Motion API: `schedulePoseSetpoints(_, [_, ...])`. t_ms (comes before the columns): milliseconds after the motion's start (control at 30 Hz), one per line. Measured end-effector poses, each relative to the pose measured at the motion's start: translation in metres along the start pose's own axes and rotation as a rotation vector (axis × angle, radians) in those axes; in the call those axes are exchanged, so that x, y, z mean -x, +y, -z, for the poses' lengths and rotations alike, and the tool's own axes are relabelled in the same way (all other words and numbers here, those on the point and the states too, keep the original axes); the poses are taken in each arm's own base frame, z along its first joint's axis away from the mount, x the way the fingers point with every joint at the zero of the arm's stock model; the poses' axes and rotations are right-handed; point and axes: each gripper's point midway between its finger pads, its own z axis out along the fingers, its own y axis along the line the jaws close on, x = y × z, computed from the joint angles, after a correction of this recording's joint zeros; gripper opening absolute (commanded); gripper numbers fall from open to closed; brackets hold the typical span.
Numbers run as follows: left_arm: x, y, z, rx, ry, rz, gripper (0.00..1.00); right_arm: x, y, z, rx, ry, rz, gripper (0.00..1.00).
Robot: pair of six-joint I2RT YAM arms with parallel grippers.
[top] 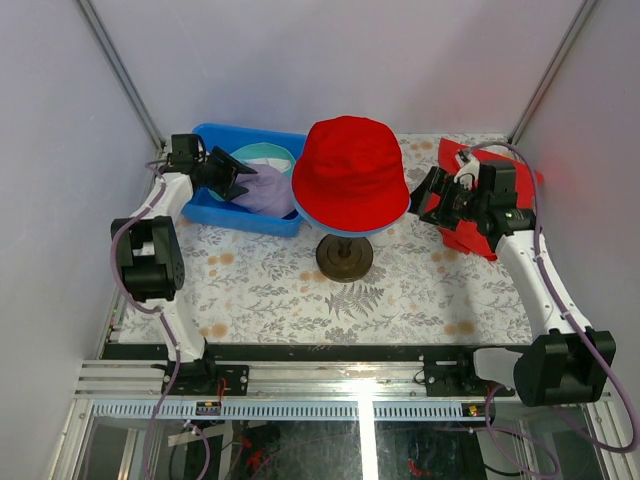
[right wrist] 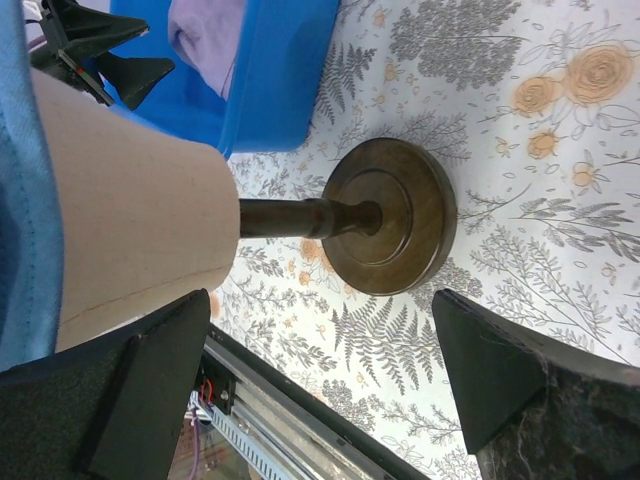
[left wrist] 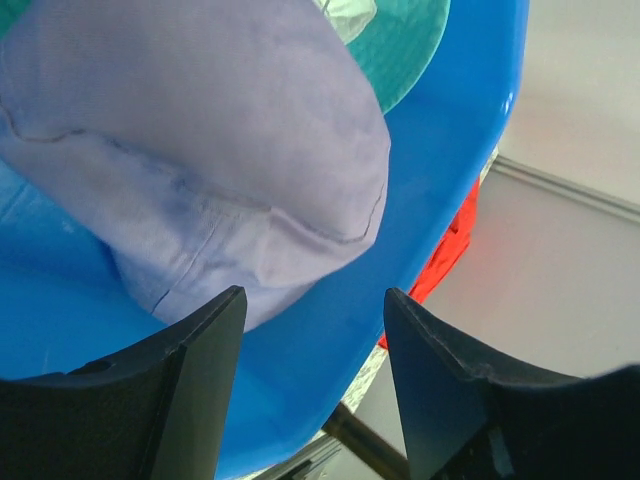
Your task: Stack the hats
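Landmark: the round wooden stand base (top: 345, 257), standing on the flower-patterned bench (top: 420, 290).
Red hat (top: 350, 170): directly above the stand base, topmost on the beige mannequin head (right wrist: 130, 220) that the post carries.
Blue hat (right wrist: 18, 220): also above the stand base, under the red one (only its brim edge shows below the red brim from overhead).
Blue bin (top: 245, 222): left of the stand base and farther back on the bench.
Lilac hat (left wrist: 200, 150): inside the bin, crumpled, on the side of the bin nearer the stand base.
Teal hat (left wrist: 410, 50): in the same bin, behind the lilac one and partly covered by it, farther from the stand base.
Left gripper (left wrist: 315, 310): over the bin, left of the stand base; jaws spread with nothing between them, tips just short of the lilac cloth.
Right gripper (right wrist: 322, 300): right of the stand base at about hat height; jaws spread wide and empty, pointing toward the head and post.
Flat red cloth (top: 470, 240): on the bench right of the stand base, beneath the right arm.
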Motion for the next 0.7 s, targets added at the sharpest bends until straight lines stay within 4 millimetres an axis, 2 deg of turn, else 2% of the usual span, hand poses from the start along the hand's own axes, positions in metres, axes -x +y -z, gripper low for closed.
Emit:
schedulePoseSetpoints(167, [0.016, -0.006, -0.016, -0.006, -0.012, 0.067, 0.56, 0.006, -0.014, 0.008, -0.026, -0.037, -0.024, 1.0])
schedulePoseSetpoints(367, [0.029, -0.016, -0.027, -0.026, -0.028, 0.113, 0.56, 0.01, -0.028, 0.013, -0.053, -0.059, -0.053, 1.0])
schedulePoseSetpoints(700, [0.03, -0.002, -0.042, -0.003, -0.012, 0.154, 0.58, 0.017, -0.033, 0.015, -0.059, -0.084, -0.055, 1.0])
